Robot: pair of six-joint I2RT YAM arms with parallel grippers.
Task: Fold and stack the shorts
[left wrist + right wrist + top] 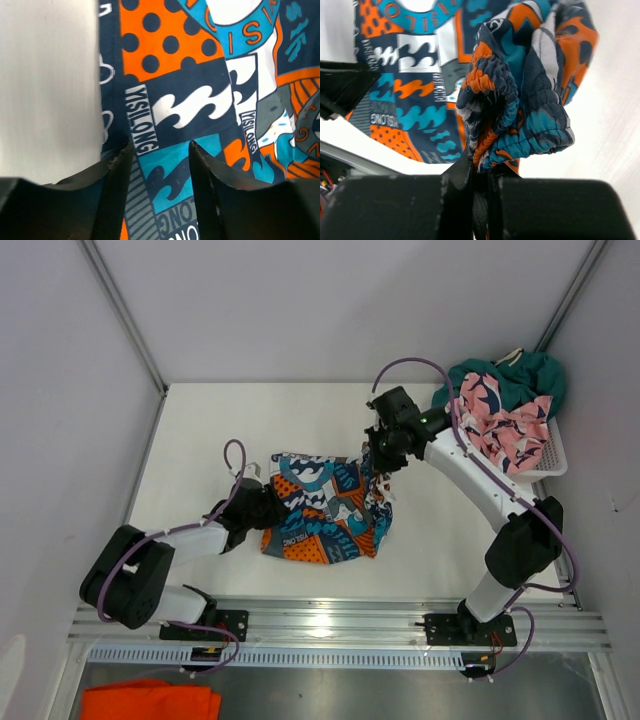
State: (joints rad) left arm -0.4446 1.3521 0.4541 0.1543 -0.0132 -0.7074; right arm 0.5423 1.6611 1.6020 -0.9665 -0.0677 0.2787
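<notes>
while right fingers (pixel 460 172) pinch them, printed shorts (pixel 320 505) bunch.

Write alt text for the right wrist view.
The right end effector is shut on the bunched elastic waistband of the blue, orange and white print shorts. The rest of the shorts lies spread on the white table behind.

Blue, orange and white graphic-print shorts (pixel 322 508) spread rumpled on the middle of the table (pixel 200 440), elastic waistband bunched and lifted at the far right corner; pink shark-print shorts (pixel 505 430) crumpled in the white basket (pixel 555 458), teal shorts (pixel 512 380) seemingly heaped behind.
</notes>
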